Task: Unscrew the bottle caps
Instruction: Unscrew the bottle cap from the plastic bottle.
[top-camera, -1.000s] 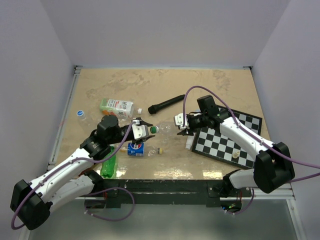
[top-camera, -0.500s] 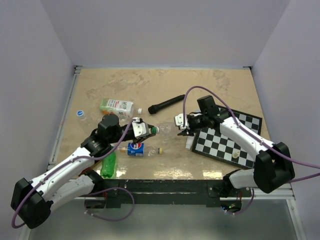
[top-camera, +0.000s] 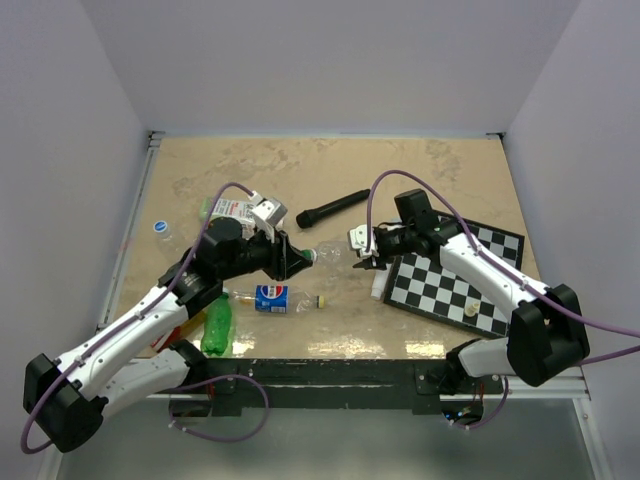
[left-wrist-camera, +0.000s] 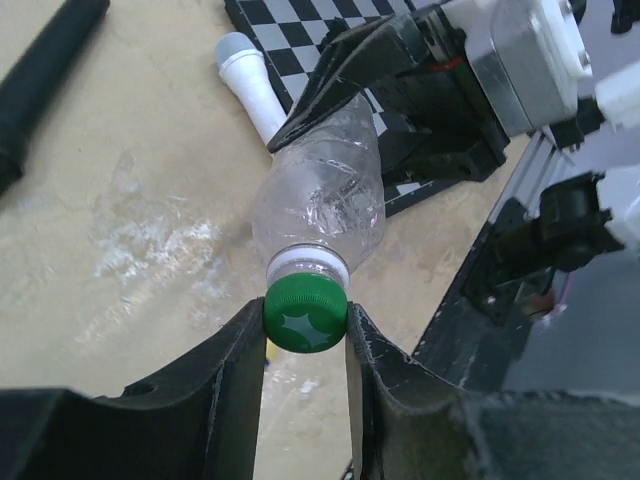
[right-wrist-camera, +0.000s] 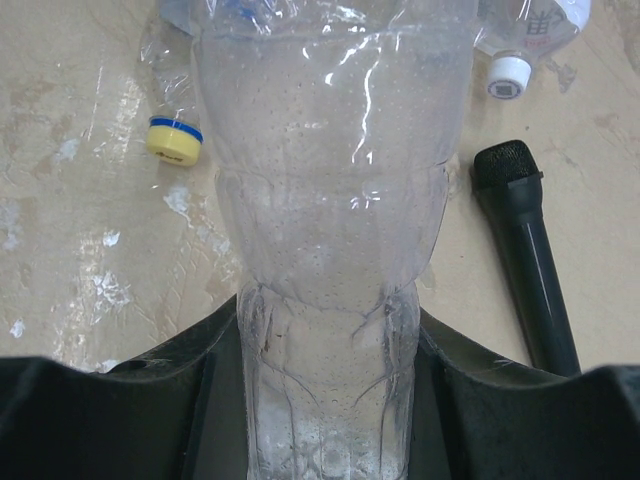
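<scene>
2 grips: left fingers (left-wrist-camera: 232, 365) pinch green cap (left-wrist-camera: 306, 315); right fingers (right-wrist-camera: 150, 400) clamp bottle (right-wrist-camera: 330, 200), base hidden.

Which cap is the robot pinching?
The green cap on the clear bottle: the left gripper pinches it. The yellow cap and white cap are untouched.

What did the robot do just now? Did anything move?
The left fingers closed on the green cap. Then that wrist rolled over, as if twisting the cap. The right fingers kept holding the clear bottle in the same spot. The microphone and chessboard stayed put, and nothing else looks moved.
</scene>
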